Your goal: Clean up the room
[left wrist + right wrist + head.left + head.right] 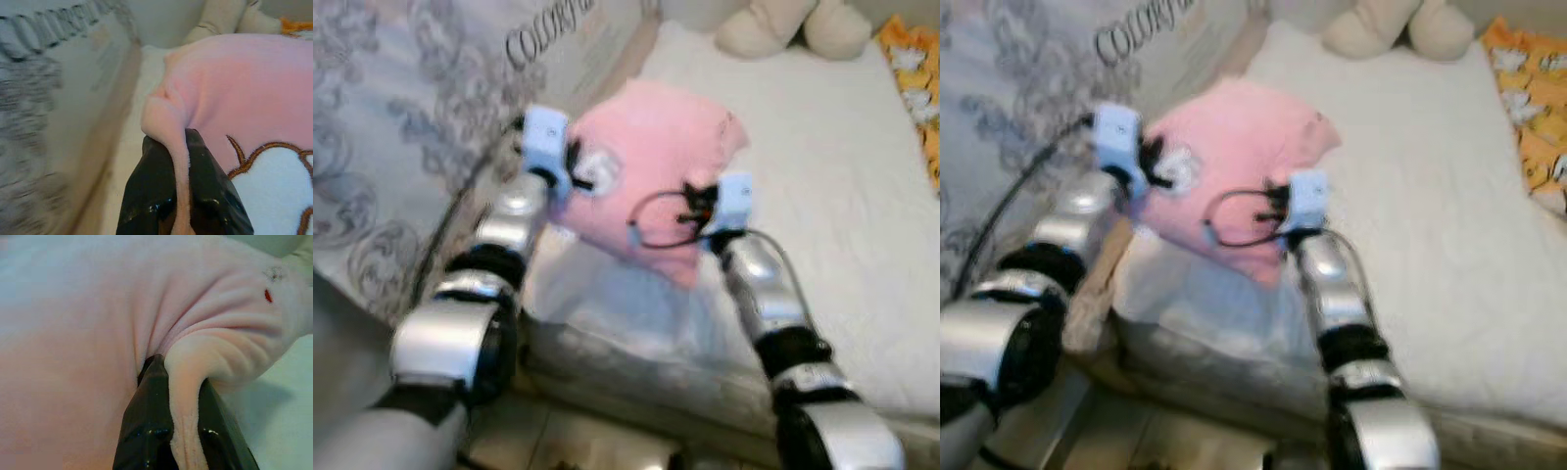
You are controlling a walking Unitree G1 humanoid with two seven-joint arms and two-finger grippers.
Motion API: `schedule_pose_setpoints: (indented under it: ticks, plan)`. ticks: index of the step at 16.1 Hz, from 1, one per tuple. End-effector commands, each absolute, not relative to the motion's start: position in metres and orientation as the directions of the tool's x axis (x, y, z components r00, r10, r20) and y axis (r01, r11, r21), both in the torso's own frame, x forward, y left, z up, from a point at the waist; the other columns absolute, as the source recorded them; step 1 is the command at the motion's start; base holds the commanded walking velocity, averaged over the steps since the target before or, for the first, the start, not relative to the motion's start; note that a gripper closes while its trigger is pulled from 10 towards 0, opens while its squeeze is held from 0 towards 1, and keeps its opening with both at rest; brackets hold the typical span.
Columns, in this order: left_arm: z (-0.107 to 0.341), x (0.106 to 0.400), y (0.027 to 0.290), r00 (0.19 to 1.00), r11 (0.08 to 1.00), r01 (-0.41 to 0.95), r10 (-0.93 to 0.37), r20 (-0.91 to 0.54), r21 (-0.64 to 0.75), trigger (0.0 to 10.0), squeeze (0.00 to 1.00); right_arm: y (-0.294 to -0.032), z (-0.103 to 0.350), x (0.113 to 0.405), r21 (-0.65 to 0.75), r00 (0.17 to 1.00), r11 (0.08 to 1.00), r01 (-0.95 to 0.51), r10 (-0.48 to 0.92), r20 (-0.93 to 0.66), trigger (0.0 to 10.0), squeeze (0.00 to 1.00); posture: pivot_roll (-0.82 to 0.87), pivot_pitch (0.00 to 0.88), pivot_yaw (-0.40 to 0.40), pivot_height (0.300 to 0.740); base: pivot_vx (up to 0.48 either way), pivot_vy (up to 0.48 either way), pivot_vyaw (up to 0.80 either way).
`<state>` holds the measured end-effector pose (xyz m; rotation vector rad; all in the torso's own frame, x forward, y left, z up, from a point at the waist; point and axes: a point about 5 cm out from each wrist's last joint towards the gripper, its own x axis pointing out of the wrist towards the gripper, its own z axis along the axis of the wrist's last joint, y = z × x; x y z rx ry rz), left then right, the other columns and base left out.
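Left eye view has both silver arms reaching over the near edge of a white bed (822, 215), each pinching a pink pillow (656, 166) that is lifted above the mattress. The left gripper (178, 147) is clamped on a fold at the pillow's left edge; in its wrist view the two black fingers (146, 196) press a ridge of pink fleece between them, next to a white patch outlined in brown stitching. The right gripper (183, 377) is likewise closed on a bunched fold of the pillow's right side, the fleece squeezed between its fingers (146, 426), with a small red mark on the cloth further along. The pillow hangs tilted between the two wrists, over the bed's near left corner. A grey patterned cover (401, 127) with printed lettering lies to the left of the bed. At the bed's far end rests a cream plush toy (793, 24), and an orange patterned cloth (915, 88) sits along the bed's right edge.
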<state>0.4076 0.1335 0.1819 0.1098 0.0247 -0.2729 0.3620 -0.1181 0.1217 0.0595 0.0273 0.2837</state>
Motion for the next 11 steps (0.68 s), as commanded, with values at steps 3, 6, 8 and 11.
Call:
schedule_pose_setpoints:
  ticks: [3,6,8,11]
  plan:
    - [0.187,0.409,0.156,0.988,0.983,0.157,-0.156,-0.021,0.093,10.0,0.00,-0.109,0.128,0.373,-0.036,0.933,0.933,-0.357,0.354,-0.069,10.0,0.00,-0.16,0.025,0.040,0.740,0.480,0.000,0.00]
    - [0.174,0.406,0.161,0.994,0.988,0.105,-0.100,-0.051,0.111,10.0,0.00,-0.099,0.121,0.376,-0.125,0.888,0.885,-0.449,0.427,-0.169,10.0,0.00,-0.12,0.088,0.016,0.740,0.480,0.000,0.00]
    - [0.154,0.399,0.177,0.994,0.986,-0.004,0.023,-0.108,0.167,10.0,0.00,-0.087,0.104,0.370,-0.139,0.842,0.848,-0.512,0.463,-0.277,10.0,0.00,-0.09,0.173,-0.007,0.740,0.240,0.000,0.00]
    - [0.130,0.389,0.184,0.983,0.985,-0.038,0.066,-0.172,0.165,10.0,0.00,-0.081,0.086,0.363,-0.148,0.820,0.840,-0.522,0.447,-0.357,10.0,0.00,-0.06,0.227,-0.022,0.740,0.000,0.000,0.00]
